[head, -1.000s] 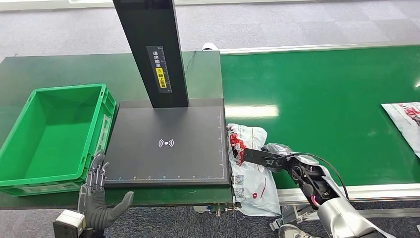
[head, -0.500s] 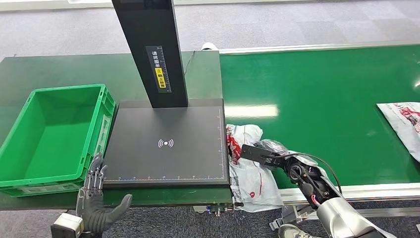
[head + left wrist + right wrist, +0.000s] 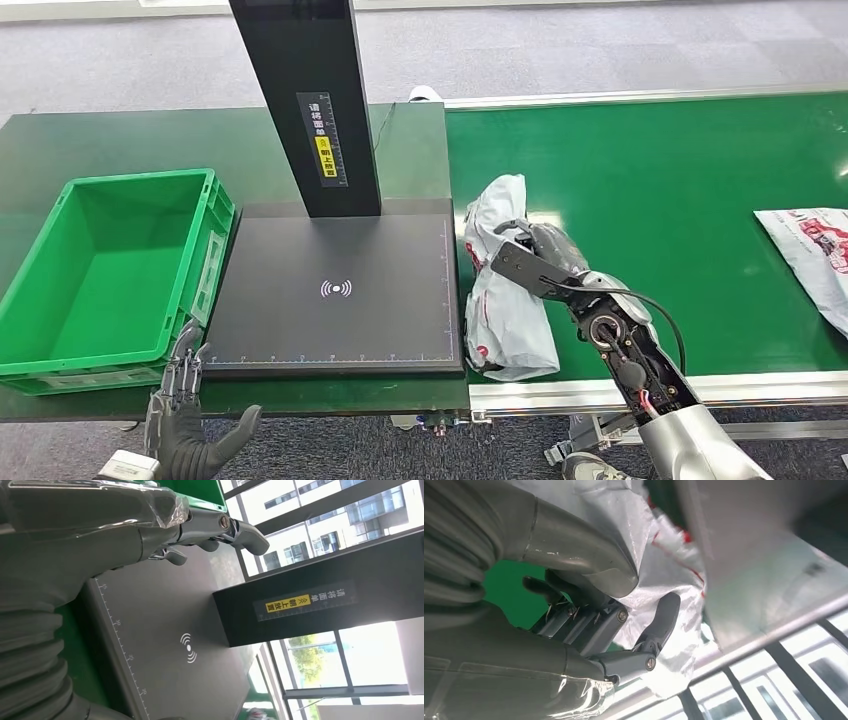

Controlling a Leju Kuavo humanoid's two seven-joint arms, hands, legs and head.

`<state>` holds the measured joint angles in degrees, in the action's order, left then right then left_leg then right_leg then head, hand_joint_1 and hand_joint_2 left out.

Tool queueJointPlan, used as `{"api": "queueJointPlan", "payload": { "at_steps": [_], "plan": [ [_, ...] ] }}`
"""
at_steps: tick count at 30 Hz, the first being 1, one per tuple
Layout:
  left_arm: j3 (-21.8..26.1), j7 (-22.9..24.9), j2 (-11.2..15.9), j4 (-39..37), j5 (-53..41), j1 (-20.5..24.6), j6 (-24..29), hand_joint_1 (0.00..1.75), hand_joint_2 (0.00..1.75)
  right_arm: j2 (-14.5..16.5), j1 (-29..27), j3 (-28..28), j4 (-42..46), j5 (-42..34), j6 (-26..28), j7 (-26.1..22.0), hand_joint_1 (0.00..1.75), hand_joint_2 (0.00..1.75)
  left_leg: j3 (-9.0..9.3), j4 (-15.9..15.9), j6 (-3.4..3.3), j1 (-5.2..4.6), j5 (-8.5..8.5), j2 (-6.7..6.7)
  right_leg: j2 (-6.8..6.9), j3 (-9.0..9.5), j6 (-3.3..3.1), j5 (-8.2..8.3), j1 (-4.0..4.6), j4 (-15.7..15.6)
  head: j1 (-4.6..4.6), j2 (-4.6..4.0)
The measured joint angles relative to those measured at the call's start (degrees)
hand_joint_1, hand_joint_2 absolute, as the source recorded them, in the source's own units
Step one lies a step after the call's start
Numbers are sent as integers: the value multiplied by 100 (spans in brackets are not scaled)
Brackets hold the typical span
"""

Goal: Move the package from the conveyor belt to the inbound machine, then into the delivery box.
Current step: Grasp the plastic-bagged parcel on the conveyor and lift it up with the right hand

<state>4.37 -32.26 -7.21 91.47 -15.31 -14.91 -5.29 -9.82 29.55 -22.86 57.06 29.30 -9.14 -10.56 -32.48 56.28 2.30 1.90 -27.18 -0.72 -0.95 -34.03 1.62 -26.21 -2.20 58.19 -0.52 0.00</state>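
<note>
A white plastic package [image 3: 505, 318] with red print hangs crumpled at the left end of the green conveyor belt [image 3: 680, 190], close beside the black inbound machine platform [image 3: 335, 290]. My right hand [image 3: 535, 258] grips its upper part; in the right wrist view the fingers [image 3: 589, 625] curl into the white film [image 3: 659, 545]. The package's lower end reaches the belt's front edge. My left hand [image 3: 185, 425] is open, fingers spread, below the platform's front left corner; the left wrist view shows it [image 3: 150, 525] over the platform [image 3: 165, 630]. The green delivery box [image 3: 140, 180] sits left of the machine.
A tall black post [image 3: 310, 100] with a yellow label rises from the back of the platform. Another printed package [image 3: 815, 245] lies on the belt at the far right. A metal rail [image 3: 700, 385] runs along the belt's front edge.
My right hand has risen and moved farther onto the belt, pulling the package up from the front edge. The far package has drifted left. My left hand has barely moved.
</note>
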Motion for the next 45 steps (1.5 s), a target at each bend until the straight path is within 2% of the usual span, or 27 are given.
{"api": "queueJointPlan", "payload": {
  "at_steps": [10, 14, 18, 26, 33, 38, 40, 41, 44, 45],
  "plan": [
    [92, -47, -95, 9, -37, 0, -20, 0, 175, 220, -77, 217, 508, -41, 72, -89, 175, 175, -1, 0, 0, 0, 0, 1, 2, -1, 0, -1, 0, 0, -1, 0],
    [107, -54, -112, 9, -61, 4, -64, 0, 175, 327, -154, 298, 670, -55, 235, -360, 175, 175, -1, 0, 0, 0, 0, 1, 2, -2, 0, -1, 0, 0, -1, 0],
    [123, -85, -158, 10, -57, 50, -92, 0, 175, 595, -242, 345, 949, -131, 352, -755, 175, 175, -1, -1, 1, 1, 0, -4, 0, -5, -1, -1, 1, 0, 1, 0],
    [126, -177, -286, 131, 350, 224, 72, 0, 175, 1218, -138, 205, 965, -348, 142, -1433, 175, 175, -3, -2, 0, 0, 1, -1, 1, -1, -1, -1, 1, 1, -1, 0],
    [114, -172, -302, 149, 490, 344, 106, 0, 175, 1503, 244, -220, 480, -516, -468, -1579, 175, 175, -2, -2, 1, 1, 1, 0, 1, -3, -1, -1, 1, 1, 0, 0],
    [63, -170, -302, 127, 590, 457, 159, 0, 175, 1616, 623, -502, -469, -1035, -1084, -1791, 175, 175, -2, -1, 1, 1, 2, 2, 2, -1, -1, -1, 1, 1, -1, 0],
    [52, -170, -296, 103, 613, 491, 203, 0, 175, 1653, 775, -621, -919, -1081, -1161, -1697, 175, 175, -2, -1, 0, 0, 2, 2, 2, -1, -1, -1, 1, 1, -1, 0],
    [45, -169, -289, 93, 622, 498, 216, 0, 175, 1666, 843, -673, -1126, -1073, -1171, -1574, 164, 175, -2, -1, 0, 0, 2, 2, 2, -1, -1, -1, 1, 1, -1, 0],
    [26, -154, -255, 83, 630, 496, 226, 0, 175, 1681, 1020, -792, -1632, -958, -1013, -1062, 34, 175, -2, -1, 1, 0, 2, 3, 3, -3, -1, -1, 1, 1, -1, 0],
    [17, -143, -242, 82, 619, 491, 225, 0, 175, 1678, 1066, -819, -1754, -881, -840, -857, 0, 175, -2, -1, 1, 0, 2, 3, 3, -3, -1, -1, 1, 1, -1, 0]
  ]
}}
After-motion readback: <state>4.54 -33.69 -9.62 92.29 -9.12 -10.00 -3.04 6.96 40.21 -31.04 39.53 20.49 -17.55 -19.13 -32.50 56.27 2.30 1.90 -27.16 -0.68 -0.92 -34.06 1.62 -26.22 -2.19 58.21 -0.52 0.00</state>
